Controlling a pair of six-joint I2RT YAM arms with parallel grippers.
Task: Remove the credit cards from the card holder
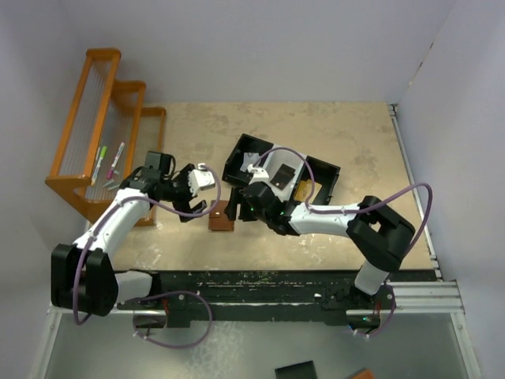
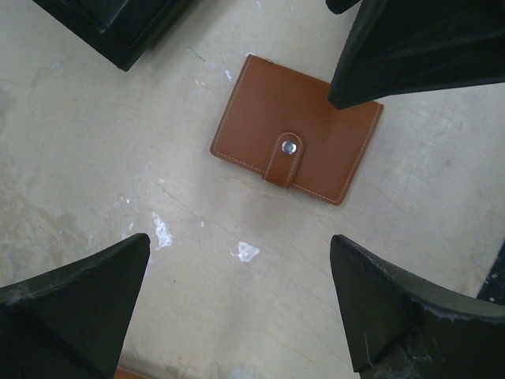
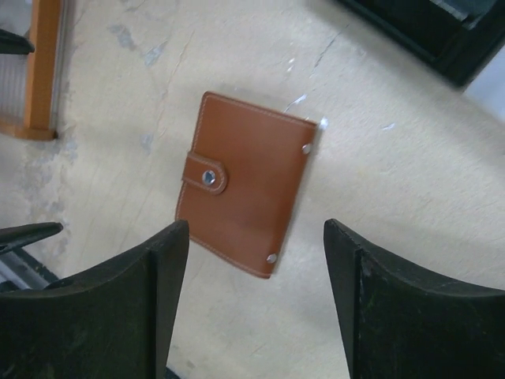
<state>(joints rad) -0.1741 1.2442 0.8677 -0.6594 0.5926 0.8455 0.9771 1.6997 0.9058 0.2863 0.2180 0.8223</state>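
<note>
The card holder (image 2: 296, 142) lies flat and snapped shut on the table (image 2: 95, 158) between the left gripper (image 2: 239, 241) and right gripper (image 3: 256, 229) — both released, nothing grasped — so it may be dragged, not opened, if the tab (image 2: 286, 158) is pulled unpinned.

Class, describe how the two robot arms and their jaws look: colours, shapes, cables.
The left arm and right arm have white links joined by chunky black joints. A purple cable loops along each. The jaws are matte black, wedge-shaped and slightly scuffed.
</note>
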